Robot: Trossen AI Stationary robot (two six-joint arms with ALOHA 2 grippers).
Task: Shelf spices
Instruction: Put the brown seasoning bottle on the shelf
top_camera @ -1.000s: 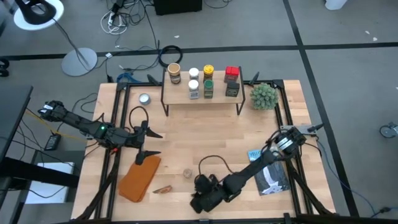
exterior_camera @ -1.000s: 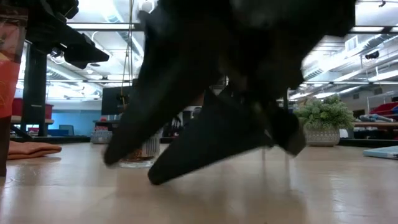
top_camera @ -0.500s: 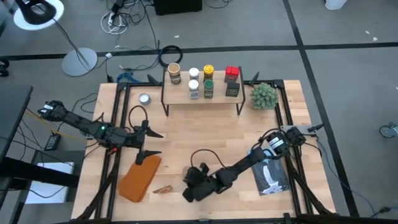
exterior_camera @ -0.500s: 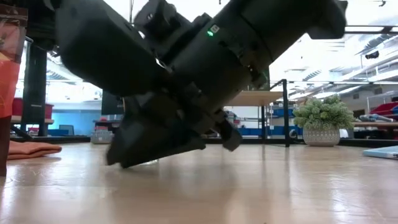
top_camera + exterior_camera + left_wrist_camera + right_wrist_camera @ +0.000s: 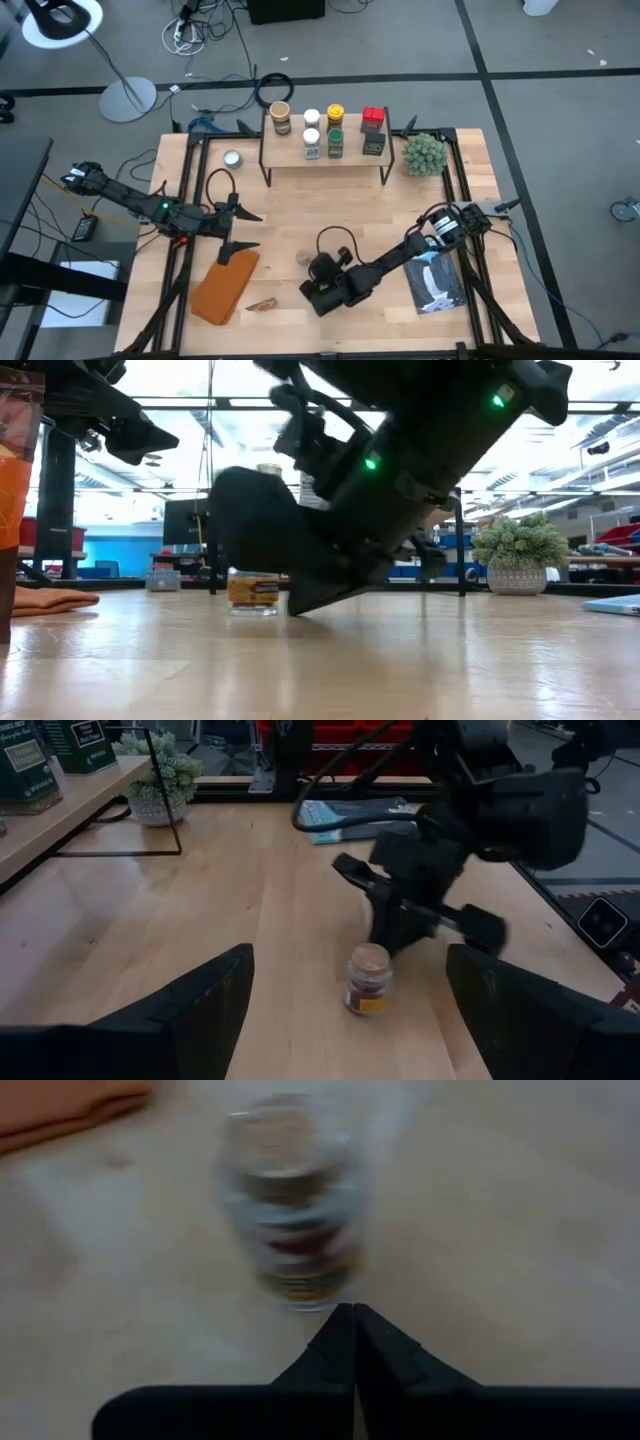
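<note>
I count 7 spices already on the shelf (image 5: 325, 152): a tan-topped jar (image 5: 281, 117), 2 white-topped ones, a yellow-topped one above a green one, and a red-topped tin above a dark one. 1 small jar (image 5: 301, 257) is left on the surface (image 5: 300, 215), upright, toward the front edge. My right gripper (image 5: 312, 292) sits low just beside that jar, not touching it; its fingers are pressed together, so it holds nothing. My left gripper (image 5: 240, 230) waits at the left side, fingers spread apart, near the orange cloth (image 5: 224, 284).
</note>
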